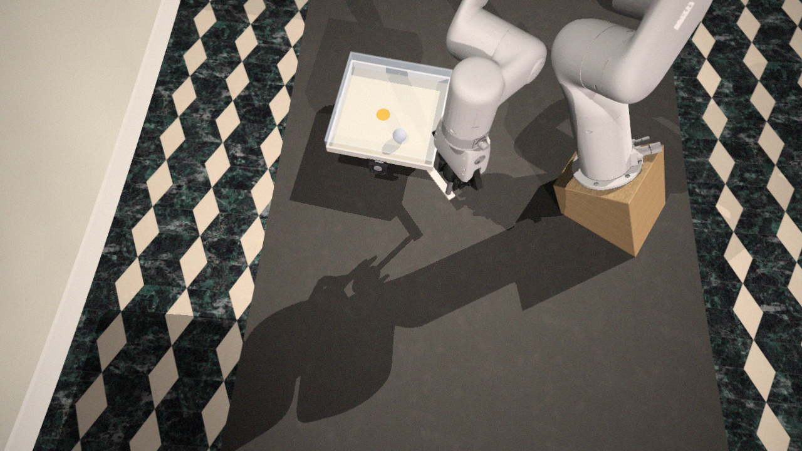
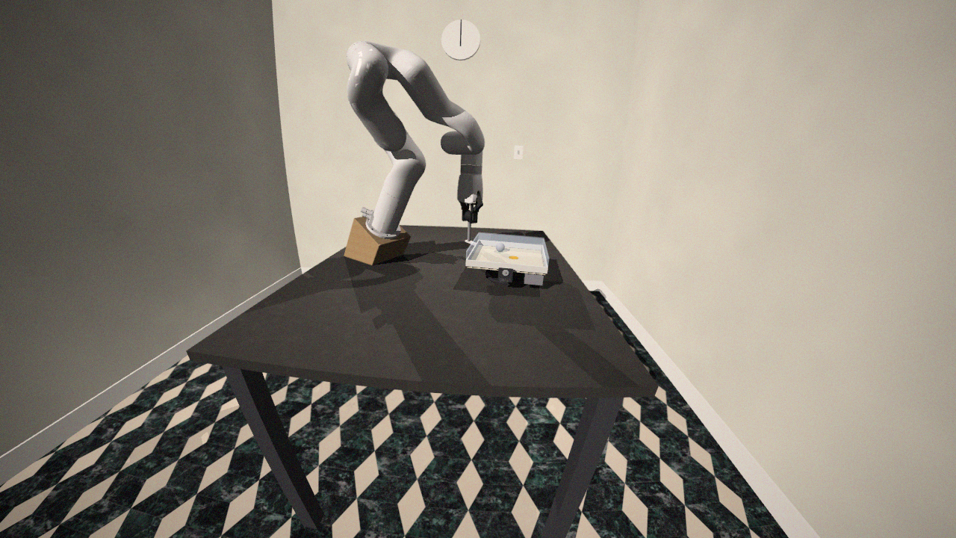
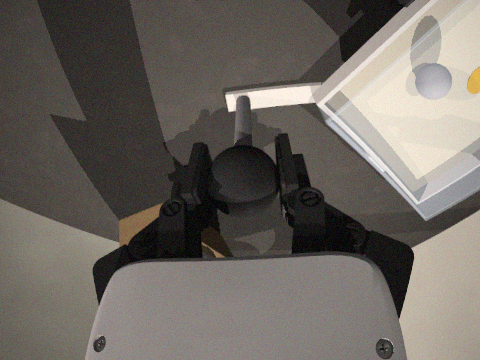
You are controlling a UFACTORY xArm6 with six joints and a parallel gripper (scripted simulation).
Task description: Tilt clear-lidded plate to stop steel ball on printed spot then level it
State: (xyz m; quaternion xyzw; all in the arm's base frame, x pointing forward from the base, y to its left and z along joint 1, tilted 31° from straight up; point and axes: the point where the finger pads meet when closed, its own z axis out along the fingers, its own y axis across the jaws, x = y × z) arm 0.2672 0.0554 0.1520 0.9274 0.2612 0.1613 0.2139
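Overhead, the gripper (image 1: 460, 182) is closed about halfway on a dark round knob (image 3: 244, 174), whose thin stem (image 3: 243, 115) runs to a pale tab (image 3: 270, 98) jutting from the corner of the plate (image 1: 335, 112). The plate sits on the dark table (image 1: 448, 336), raised on a small black mount (image 1: 379, 166). Under the lid, the steel ball (image 1: 399, 134) lies near the orange spot (image 1: 383, 113), not on it.
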